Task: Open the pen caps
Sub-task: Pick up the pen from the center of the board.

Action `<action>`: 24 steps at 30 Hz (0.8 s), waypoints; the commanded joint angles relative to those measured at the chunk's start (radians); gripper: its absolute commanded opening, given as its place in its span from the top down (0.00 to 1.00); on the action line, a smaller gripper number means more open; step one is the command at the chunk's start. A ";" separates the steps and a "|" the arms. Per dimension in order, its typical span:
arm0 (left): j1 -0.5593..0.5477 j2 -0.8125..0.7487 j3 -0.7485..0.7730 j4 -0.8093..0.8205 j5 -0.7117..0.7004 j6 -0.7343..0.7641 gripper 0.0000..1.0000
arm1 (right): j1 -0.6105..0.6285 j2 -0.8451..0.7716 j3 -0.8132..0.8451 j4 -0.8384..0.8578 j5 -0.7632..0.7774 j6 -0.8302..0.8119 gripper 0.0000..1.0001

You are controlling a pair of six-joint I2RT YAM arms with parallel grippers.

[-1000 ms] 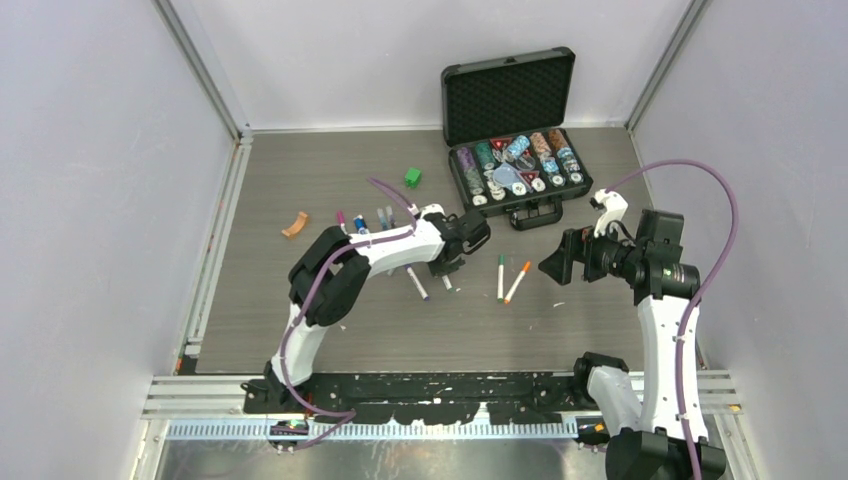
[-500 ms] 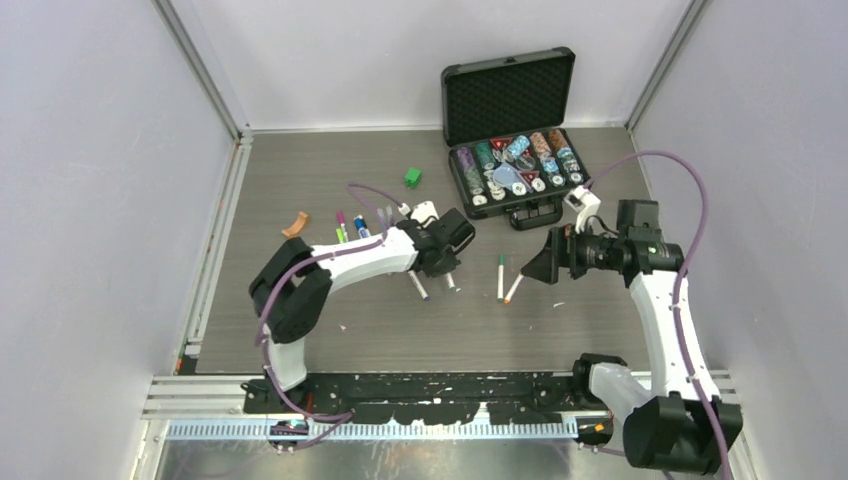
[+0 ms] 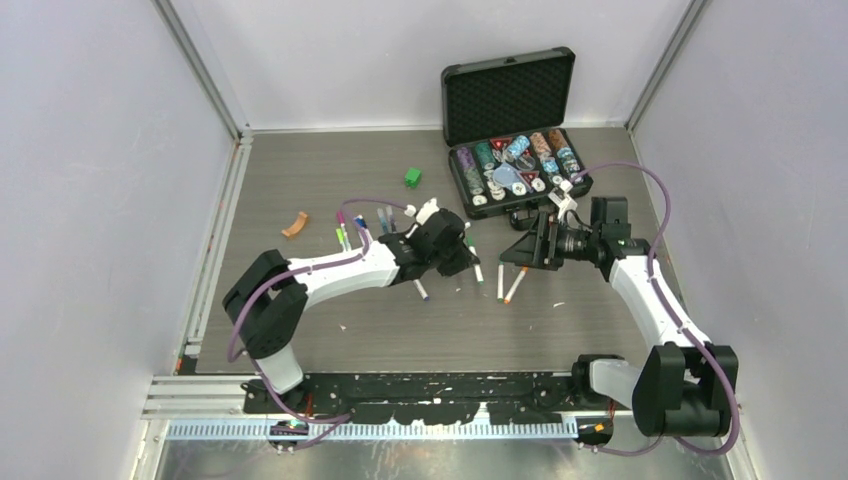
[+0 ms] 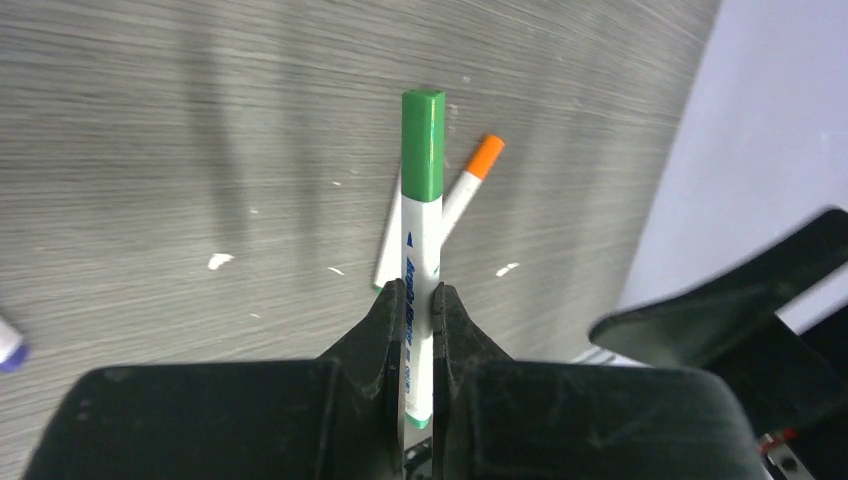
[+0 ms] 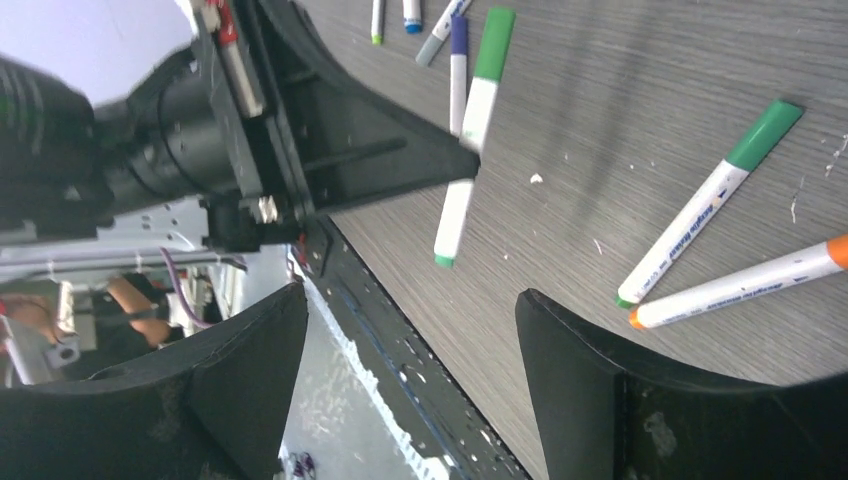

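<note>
My left gripper is shut on the white barrel of a pen and holds it above the table, its green cap pointing away from the wrist. In the top view this gripper is at mid-table. My right gripper is open and empty just right of it, facing the held pen; its jaws stand wide apart. A green-capped pen and an orange-capped pen lie on the table below. A purple-capped pen lies under the left arm.
An open black case of poker chips stands at the back right, close behind the right gripper. A green cube and an orange-brown piece lie further left. More pens lie in a cluster by the left arm.
My left gripper has moved right with the green-capped pen, off the table. My right gripper has swung left and now faces it closely.
</note>
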 commanded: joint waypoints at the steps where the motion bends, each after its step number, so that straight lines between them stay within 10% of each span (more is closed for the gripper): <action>1: -0.023 -0.064 -0.018 0.176 0.046 -0.036 1.00 | 0.002 0.031 0.011 0.149 -0.001 0.166 0.20; 24: -0.045 -0.057 -0.048 0.396 0.025 -0.064 1.00 | 0.020 0.093 -0.014 0.155 -0.093 0.164 0.38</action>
